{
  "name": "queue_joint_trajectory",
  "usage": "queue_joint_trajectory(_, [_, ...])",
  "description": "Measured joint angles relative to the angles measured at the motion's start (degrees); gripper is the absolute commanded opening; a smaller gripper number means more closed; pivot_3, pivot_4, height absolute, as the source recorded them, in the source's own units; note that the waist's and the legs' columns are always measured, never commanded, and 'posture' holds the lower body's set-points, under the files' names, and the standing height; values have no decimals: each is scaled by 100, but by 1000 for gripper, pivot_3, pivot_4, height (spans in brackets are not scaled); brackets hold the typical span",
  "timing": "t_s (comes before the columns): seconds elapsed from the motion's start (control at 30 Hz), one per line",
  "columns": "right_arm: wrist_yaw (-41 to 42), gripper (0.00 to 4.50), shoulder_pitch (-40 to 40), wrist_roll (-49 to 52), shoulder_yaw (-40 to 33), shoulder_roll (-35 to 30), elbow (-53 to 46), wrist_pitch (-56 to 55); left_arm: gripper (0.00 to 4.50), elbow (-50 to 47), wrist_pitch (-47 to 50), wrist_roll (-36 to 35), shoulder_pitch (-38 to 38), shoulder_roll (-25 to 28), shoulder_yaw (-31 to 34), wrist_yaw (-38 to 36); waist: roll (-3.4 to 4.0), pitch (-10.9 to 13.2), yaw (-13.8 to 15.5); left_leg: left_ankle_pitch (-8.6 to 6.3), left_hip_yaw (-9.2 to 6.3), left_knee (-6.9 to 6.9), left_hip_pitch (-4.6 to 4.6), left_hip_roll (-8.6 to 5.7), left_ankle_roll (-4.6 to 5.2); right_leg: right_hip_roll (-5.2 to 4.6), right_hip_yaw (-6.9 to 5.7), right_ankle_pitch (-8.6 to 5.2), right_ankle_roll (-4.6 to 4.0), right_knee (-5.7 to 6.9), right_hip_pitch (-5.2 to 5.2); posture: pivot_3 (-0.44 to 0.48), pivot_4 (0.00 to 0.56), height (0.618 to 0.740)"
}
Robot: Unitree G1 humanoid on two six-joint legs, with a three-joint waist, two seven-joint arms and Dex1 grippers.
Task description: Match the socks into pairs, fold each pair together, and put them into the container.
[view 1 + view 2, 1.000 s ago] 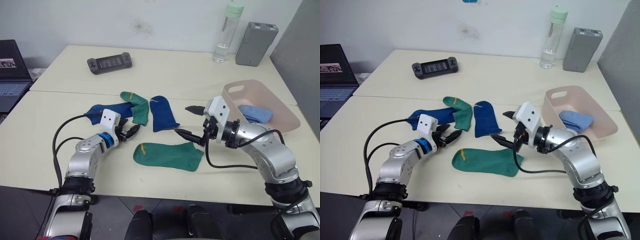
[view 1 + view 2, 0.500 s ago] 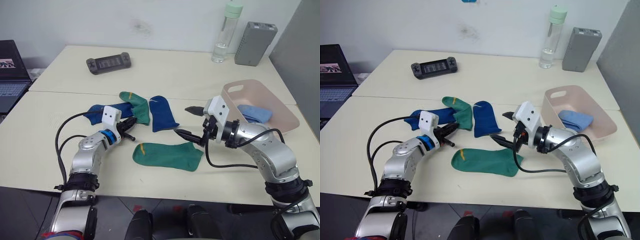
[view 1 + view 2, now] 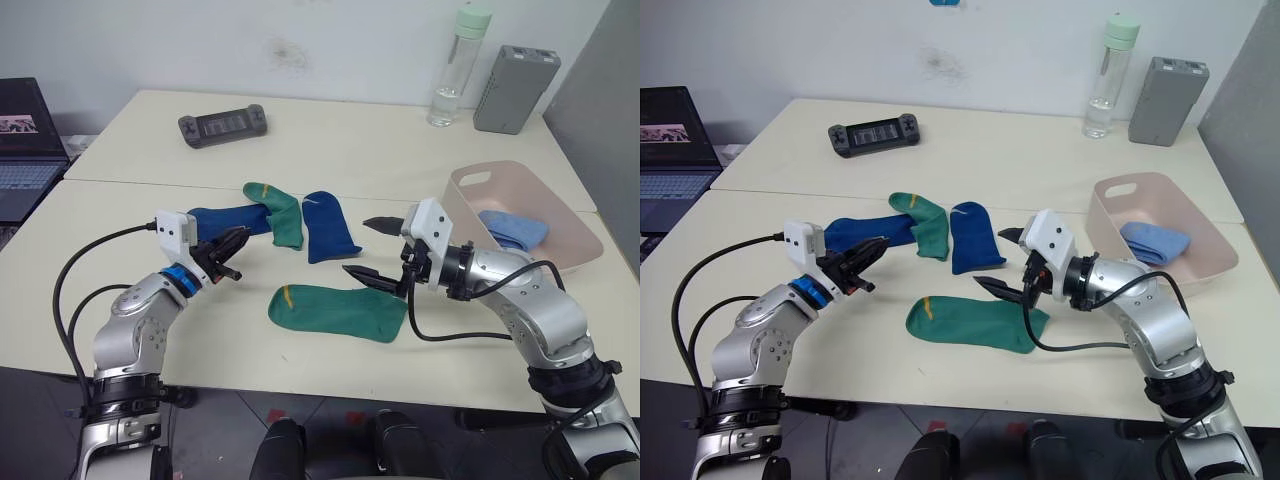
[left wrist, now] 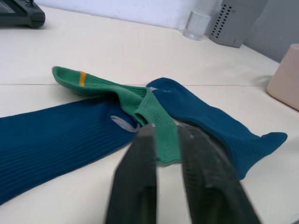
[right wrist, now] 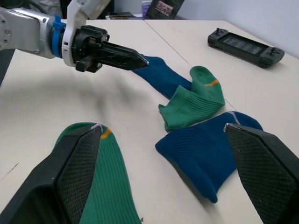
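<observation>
One green sock lies flat near the front of the table. A second green sock lies crumpled between two dark blue socks. My left gripper hovers by the left dark blue sock, pointing at the crumpled green sock, fingers a narrow gap apart and holding nothing. My right gripper stands wide open well above the table near the flat green sock's right end. A light blue sock lies in the pink container at the right.
A black game controller lies at the back left. A clear bottle and a grey ribbed box stand at the back right. A laptop sits at the far left. A seam joins the two tables.
My left arm has drawn back to the left, so its gripper is farther from the crumpled green sock. My right gripper has edged slightly left, still wide open. The socks have not moved.
</observation>
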Motion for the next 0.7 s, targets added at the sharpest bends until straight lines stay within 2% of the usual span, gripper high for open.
queue_joint_trajectory(0.27, [-40,4500,-31,-222,135,35,4,-64,4398,1347,-1015,777,-754,-360,-374,202,-1,0,4,0,0,-1,-1,-1,0,1,-1,0,0,-1,-1,0,150,740])
queue_joint_trajectory(0.3, [-47,4500,-7,-225,135,36,2,-63,4482,1510,-1141,879,-845,-374,-405,253,-1,-1,4,0,-1,-1,0,-1,0,1,-1,0,0,-1,-1,0,150,740])
queue_joint_trajectory(0.47, [-49,4500,189,-223,133,28,-9,-56,4482,2262,-1628,1129,-1247,-511,-504,243,-1,-1,6,0,-1,-1,-2,-2,0,0,-1,0,0,-1,-1,0,150,740])
queue_joint_trajectory(0.6, [-88,4500,209,-207,131,80,-57,11,3605,2613,-1752,1217,-1384,-587,-531,153,-1,-1,-16,0,-3,-2,-1,-1,0,2,-3,0,0,1,-1,0,150,740])
queue_joint_trajectory(0.7, [-165,4500,204,-189,130,224,-179,83,2588,2693,-1742,1240,-1403,-637,-535,185,-1,-1,-22,0,-4,-2,-1,-1,0,2,-3,0,0,1,-1,0,150,740])
